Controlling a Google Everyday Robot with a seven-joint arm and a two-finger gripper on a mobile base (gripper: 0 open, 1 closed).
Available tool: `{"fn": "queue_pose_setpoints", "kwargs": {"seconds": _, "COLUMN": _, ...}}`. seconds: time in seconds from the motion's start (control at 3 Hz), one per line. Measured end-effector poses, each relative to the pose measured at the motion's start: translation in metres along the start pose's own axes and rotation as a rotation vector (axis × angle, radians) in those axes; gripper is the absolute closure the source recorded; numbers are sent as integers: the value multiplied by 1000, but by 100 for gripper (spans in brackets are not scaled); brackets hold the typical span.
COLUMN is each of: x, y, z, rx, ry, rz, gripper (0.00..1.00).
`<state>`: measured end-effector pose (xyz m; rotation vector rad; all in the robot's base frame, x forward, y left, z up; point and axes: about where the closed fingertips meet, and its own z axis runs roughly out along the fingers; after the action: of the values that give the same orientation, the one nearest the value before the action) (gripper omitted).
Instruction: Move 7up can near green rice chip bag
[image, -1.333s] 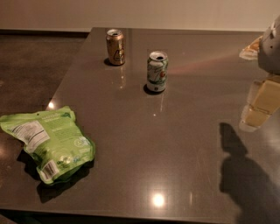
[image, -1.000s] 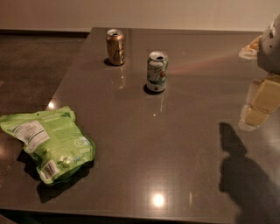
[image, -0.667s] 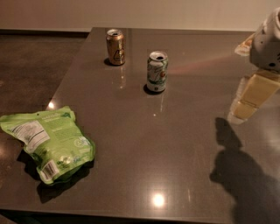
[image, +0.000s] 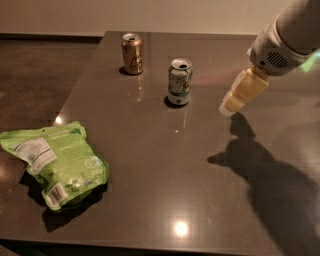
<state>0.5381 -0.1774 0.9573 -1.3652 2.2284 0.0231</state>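
The 7up can (image: 179, 82) stands upright on the dark table (image: 165, 165), a little behind its middle. The green rice chip bag (image: 57, 164) lies flat at the table's front left corner, its white label up. My gripper (image: 239, 95) hangs above the table to the right of the can, about a can's height away from it and touching nothing. It points down and to the left. Its arm (image: 287, 37) comes in from the upper right corner.
A brown-gold can (image: 132, 53) stands upright at the back of the table, left of and behind the 7up can. The table's left edge runs along a dark floor (image: 35, 80). The arm casts a large shadow over the table's right front.
My gripper and arm have moved left and inward from the right edge toward the 7up can. The cans and the bag have not moved.
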Motion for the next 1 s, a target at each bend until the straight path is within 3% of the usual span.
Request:
{"fn": "queue_pose_setpoints", "kwargs": {"seconds": 0.33, "x": -13, "y": -29, "z": 26, "rx": 29, "ry": -72, "rz": 100, "gripper": 0}}
{"fn": "queue_pose_setpoints", "kwargs": {"seconds": 0.67, "x": -44, "y": -58, "z": 57, "rx": 40, "ry": -182, "rz": 179, "gripper": 0}}
{"fn": "queue_pose_setpoints", "kwargs": {"seconds": 1.0, "x": -67, "y": -68, "z": 74, "rx": 24, "ry": -239, "rz": 203, "gripper": 0}}
